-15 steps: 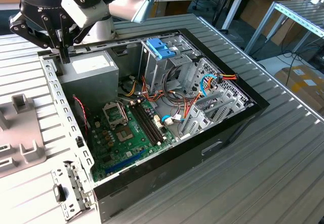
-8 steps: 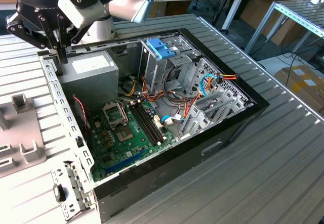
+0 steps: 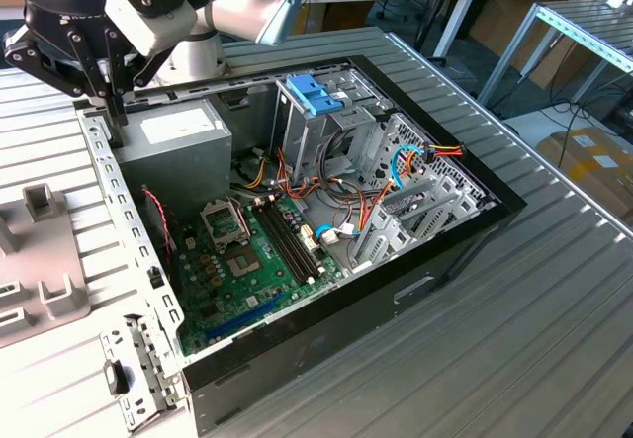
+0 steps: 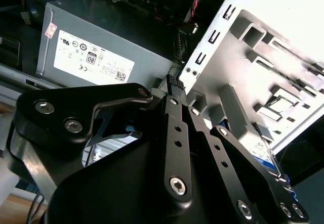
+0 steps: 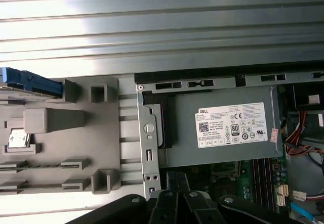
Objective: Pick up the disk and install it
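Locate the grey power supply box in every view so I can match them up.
Exterior view: power supply in the open case's corner at the exterior view's left, below the arm.
Second wrist view: labelled grey box just inside the case wall.
First wrist view: labelled box beside the motherboard.
Shared landmark: grey fixture plate outside that wall.

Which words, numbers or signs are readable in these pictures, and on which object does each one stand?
Only a little text can be quoted with certainty.
White label on the power supply: "DELL" and "80" are readable; the other print is too small to quote.
Small red-and-white sticker on the same power supply: too small to read.
Label on the disk, in the second wrist view: too small to read.
Motherboard: markings too small to read.
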Robot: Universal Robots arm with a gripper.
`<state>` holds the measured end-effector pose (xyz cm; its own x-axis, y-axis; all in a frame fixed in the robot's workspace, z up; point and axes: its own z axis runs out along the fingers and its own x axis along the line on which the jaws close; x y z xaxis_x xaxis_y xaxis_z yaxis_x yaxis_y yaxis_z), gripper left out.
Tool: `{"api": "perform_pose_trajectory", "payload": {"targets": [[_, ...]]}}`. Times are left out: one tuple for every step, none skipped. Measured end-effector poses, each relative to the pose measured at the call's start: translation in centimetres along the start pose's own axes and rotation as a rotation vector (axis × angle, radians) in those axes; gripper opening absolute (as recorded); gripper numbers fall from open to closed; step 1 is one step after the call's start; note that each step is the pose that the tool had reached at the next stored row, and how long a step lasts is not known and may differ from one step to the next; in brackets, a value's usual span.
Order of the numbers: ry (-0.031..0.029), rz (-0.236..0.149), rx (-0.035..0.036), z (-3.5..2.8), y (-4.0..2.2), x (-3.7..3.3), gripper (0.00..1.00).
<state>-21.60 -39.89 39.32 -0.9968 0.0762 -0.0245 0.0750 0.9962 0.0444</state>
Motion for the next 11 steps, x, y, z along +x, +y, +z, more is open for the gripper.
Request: {"api": "perform_pose_trajectory", "payload": {"targets": [[0.0, 0.0, 0.0, 0.0, 0.0, 0.04, 0.11], [0.0, 0.0, 0.0, -0.01, -0.01, 0.08, 0.11], [0.0001, 0.0, 0.0, -0.01, -0.01, 0.13, 0.11], [0.0, 0.0, 0.0, -0.01, -0.01, 0.17, 0.11], [0.0, 0.0, 0.0, -0.01, -0.02, 0.24, 0.11], [0.0, 0.0, 0.0, -0.01, -0.02, 0.28, 0.11], [0.0001, 0.0, 0.0, -0.01, -0.02, 0.32, 0.11], [0.0, 0.0, 0.0, -0.01, -0.03, 0.38, 0.11], [0.0, 0.0, 0.0, -0.01, -0.03, 0.42, 0.11], [0.0, 0.0, 0.0, -0.01, -0.04, 0.48, 0.11], [0.0, 0.0, 0.0, -0.02, -0.04, 0.51, 0.11]]}}
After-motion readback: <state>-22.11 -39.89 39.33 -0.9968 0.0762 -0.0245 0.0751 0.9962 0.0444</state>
